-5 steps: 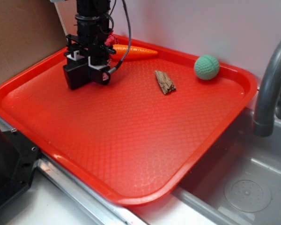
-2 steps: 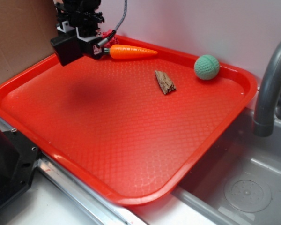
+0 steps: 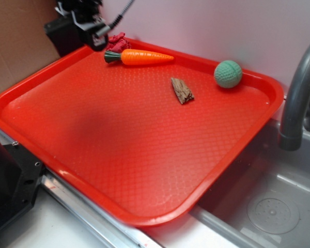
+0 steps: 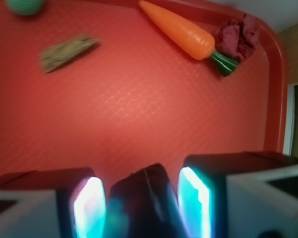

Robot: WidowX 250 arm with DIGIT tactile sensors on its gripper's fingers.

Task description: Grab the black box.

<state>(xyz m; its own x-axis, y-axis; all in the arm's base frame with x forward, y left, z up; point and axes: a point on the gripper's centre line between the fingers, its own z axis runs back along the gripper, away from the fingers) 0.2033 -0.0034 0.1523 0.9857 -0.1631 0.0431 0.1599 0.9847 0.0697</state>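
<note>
Black box (image 4: 145, 201) sat between the two fingers of the pincer (image 4: 144, 198) at the bottom middle of the wrist view, with a finger pressed on each side, so the pincer was clamped on it. In the outside view the pincer (image 3: 75, 23) was in the upper left of the frame, high above the red tray (image 3: 248, 139), and the dark block at its tip looked like the box. It was held up off the tray, so I think the grab was done and the box was being carried in the air.

Other toys lay on the tray: a carrot (image 3: 139, 56) near the top, a red crumpled thing (image 3: 117, 40) just beside its green end, a brown piece of wood (image 3: 182, 90) near the middle, and a green ball (image 3: 228, 74) toward the upper right.

No writing, brand or label could be read anywhere
</note>
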